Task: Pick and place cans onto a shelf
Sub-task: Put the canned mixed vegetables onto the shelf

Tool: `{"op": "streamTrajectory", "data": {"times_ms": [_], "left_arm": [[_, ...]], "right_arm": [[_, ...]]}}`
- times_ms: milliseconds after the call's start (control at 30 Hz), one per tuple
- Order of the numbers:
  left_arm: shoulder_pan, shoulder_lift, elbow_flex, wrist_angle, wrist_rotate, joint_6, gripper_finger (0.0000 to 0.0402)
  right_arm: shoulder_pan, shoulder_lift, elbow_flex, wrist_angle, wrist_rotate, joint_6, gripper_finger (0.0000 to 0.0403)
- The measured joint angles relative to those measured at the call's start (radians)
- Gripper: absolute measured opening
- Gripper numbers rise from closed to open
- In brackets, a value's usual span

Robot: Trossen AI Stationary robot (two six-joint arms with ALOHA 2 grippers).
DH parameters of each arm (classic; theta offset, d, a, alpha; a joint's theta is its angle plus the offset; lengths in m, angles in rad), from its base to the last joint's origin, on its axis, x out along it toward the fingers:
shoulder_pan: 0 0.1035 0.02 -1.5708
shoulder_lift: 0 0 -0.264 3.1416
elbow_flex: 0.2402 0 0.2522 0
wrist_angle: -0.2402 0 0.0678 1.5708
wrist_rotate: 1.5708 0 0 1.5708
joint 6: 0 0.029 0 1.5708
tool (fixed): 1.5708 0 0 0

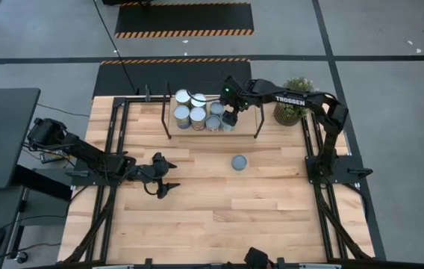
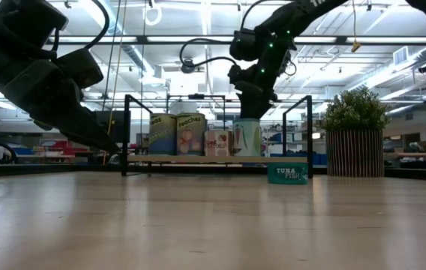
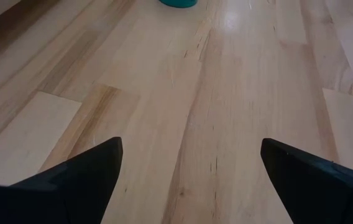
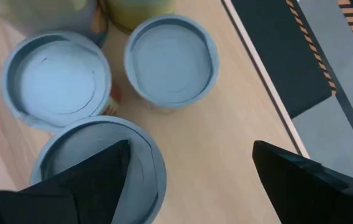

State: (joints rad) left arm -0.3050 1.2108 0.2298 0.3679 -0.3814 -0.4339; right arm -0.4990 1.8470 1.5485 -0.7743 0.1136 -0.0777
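My right gripper (image 1: 228, 119) sits over the right end of the row of cans (image 1: 195, 109) on the shelf (image 1: 245, 131) at the far side. Its fingers are partly spread and nothing is between them; one finger overlaps the rim of the nearest can (image 4: 96, 163). I judge this a release just made. One tuna can (image 1: 239, 162) lies on the table mid-way, well apart from the shelf. My left gripper (image 1: 161, 187) waits wide open and empty, to the left. Next I must lift clear without nudging the row, then fetch that can.
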Motion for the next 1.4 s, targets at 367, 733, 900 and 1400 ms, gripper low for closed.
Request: {"op": "streamTrajectory", "data": {"times_ms": [367,733,900,1400], "left_arm": [[0.0,0.0,0.0,0.0,0.0,0.0,0.0389],[0.0,0.0,0.0,-0.005,0.0,-0.001,0.0389],[0.0,0.0,0.0,-0.008,0.0,-0.001,0.0389],[0.0,0.0,0.0,-0.007,0.0,-0.026,0.0389]], "right_arm": [[0.027,-0.003,0.001,-0.016,0.043,0.008,0.035],[0.094,-0.056,0.119,-0.118,0.099,0.027,0.035],[0.194,-0.069,0.119,-0.199,0.087,0.047,0.035],[0.35,-0.065,-0.178,-0.018,0.51,-0.041,0.035]]}}
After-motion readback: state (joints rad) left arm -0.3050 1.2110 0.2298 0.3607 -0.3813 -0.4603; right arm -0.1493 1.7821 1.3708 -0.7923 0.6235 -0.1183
